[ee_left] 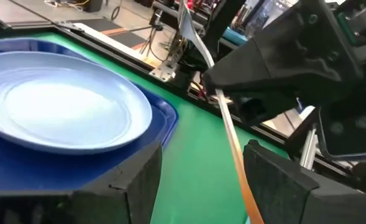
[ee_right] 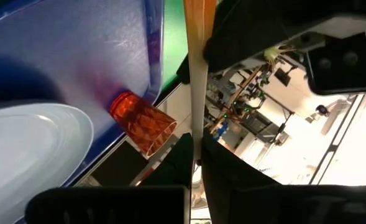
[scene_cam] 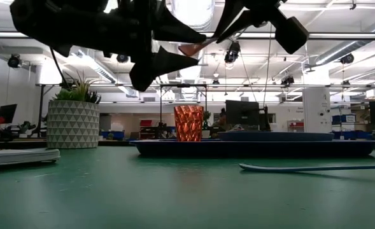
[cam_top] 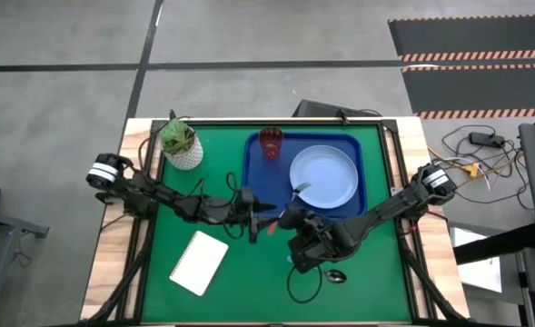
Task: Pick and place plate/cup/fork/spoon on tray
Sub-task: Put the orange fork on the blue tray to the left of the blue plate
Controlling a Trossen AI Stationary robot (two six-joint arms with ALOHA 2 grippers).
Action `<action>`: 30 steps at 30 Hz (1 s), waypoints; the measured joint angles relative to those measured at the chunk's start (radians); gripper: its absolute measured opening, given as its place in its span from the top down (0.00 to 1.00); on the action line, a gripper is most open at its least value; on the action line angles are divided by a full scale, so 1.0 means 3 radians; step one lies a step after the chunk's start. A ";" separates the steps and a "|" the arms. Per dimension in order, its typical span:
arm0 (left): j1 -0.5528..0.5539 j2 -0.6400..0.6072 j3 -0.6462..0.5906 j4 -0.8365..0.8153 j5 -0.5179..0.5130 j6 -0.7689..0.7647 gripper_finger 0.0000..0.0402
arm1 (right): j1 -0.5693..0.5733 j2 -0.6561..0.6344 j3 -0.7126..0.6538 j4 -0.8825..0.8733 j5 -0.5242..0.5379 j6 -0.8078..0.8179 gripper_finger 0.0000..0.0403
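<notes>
The dark-blue tray [cam_top: 258,177] lies on the green mat. On it sit the light-blue plate [cam_top: 326,177] and the upright dark-red cup [cam_top: 271,143], which also shows in the low view [scene_cam: 188,123]. My right gripper [cam_top: 288,218] is shut on the fork [ee_left: 227,127] above the mat, at the tray's near edge. The fork's tines [cam_top: 301,189] reach over the plate. My left gripper [ee_left: 201,180] is open; its fingers stand on either side of the fork's orange handle end [ee_left: 250,205]. The teal-handled spoon [scene_cam: 302,168] lies flat on the mat. My right gripper pinches the fork between its two fingers at the pale stretch between tines and orange handle [ee_left: 219,98]. The fingers lie across the fork. The fork is lifted clear of the table, with its tines [ee_left: 186,22] on one side of the fingers and its handle [ee_right: 198,18] on the other. My left gripper: I cannot tell whether its fingers touch the handle.
A white pot with a green plant [cam_top: 182,145] stands at the mat's far left. A white notepad [cam_top: 199,262] lies at the near left. A black cable loops from my right arm above the mat.
</notes>
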 joint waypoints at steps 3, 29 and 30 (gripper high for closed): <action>0.0000 0.0000 0.0021 0.0003 0.0047 0.0062 0.51 | -0.0016 0.0000 0.0000 0.0110 -0.0003 -0.0152 0.98; 0.0015 -0.0003 0.0030 -0.0033 0.0091 0.0175 1.00 | -0.0123 -0.0005 -0.0054 0.0336 0.0011 -0.0334 0.91; 0.0015 -0.0003 0.0030 -0.0019 0.0092 0.0178 1.00 | -0.0124 -0.0005 -0.0057 0.0333 0.0010 -0.0354 0.89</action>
